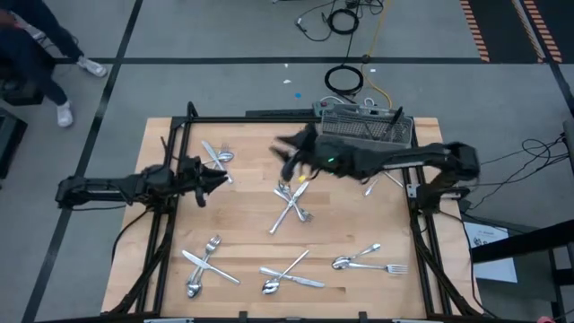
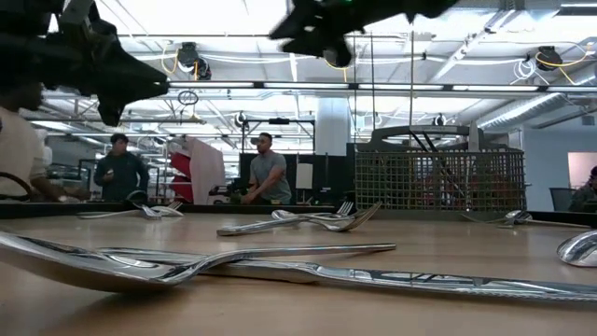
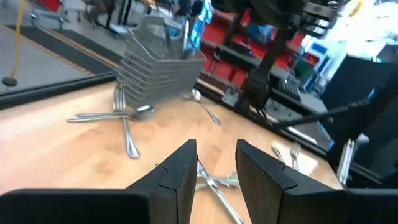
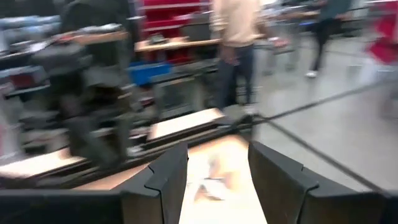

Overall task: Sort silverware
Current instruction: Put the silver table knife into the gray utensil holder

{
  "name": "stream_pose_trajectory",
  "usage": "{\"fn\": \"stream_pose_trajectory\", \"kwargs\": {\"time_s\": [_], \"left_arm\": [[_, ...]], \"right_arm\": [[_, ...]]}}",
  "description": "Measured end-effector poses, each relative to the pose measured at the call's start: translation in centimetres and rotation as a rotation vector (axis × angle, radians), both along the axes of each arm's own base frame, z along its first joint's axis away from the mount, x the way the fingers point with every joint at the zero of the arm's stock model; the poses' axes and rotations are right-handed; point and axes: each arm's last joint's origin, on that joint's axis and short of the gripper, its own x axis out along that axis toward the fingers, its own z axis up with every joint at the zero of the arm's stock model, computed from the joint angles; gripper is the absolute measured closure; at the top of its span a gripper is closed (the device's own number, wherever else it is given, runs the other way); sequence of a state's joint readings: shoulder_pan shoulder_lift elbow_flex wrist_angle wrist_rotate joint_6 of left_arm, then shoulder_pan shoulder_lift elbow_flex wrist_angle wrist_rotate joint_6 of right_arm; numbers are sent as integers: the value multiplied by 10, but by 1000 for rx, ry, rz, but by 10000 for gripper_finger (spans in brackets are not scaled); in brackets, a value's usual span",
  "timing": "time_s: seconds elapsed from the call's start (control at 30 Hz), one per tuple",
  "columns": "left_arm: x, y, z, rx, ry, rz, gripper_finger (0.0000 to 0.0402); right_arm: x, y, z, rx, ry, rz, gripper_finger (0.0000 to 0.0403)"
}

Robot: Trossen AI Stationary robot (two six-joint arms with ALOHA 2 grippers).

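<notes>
The silverware lies on the wooden table in several crossed heaps: far left (image 1: 218,157), centre (image 1: 291,202), near left (image 1: 204,265), near middle (image 1: 287,274) and near right (image 1: 368,260). My left gripper (image 1: 215,179) hangs level at the table's left, just near of the far-left heap, open with nothing between its fingers (image 3: 216,149). My right gripper (image 1: 285,154) reaches from the right across the table's far middle. It stands high above the centre heap, open and empty (image 4: 217,152). In the low view both grippers are well above the table, the left (image 2: 140,89) and the right (image 2: 317,28).
A grey wire-mesh basket (image 1: 363,126) stands at the table's far right edge, with a fork or two (image 1: 381,179) beside it under my right arm. A black frame (image 1: 179,126) borders the table. People stand in the room beyond (image 2: 266,168).
</notes>
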State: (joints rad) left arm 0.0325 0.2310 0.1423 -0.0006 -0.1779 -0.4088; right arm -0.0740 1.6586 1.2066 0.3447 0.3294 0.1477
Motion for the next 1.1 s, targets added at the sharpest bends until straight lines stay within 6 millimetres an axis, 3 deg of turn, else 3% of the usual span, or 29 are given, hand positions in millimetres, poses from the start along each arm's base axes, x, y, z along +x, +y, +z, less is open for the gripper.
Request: {"fn": "stream_pose_trajectory", "kwargs": {"time_s": [0.17, 0.37, 0.67, 0.87, 1.1], "left_arm": [[0, -1, 14, 22, 92, -42, 281], [-1, -3, 30, 13, 113, -106, 281], [-12, -4, 48, 12, 284, -130, 281], [-13, -5, 45, -4, 353, -158, 281], [-12, -6, 43, -43, 375, -189, 281]], "right_arm": [[41, 28, -9, 4, 9, 124, 241], [69, 52, -7, 74, -47, 171, 241], [96, 90, -10, 136, -84, 257, 241], [109, 116, -15, 191, -101, 301, 241], [119, 139, -22, 231, -5, 329, 241]]}}
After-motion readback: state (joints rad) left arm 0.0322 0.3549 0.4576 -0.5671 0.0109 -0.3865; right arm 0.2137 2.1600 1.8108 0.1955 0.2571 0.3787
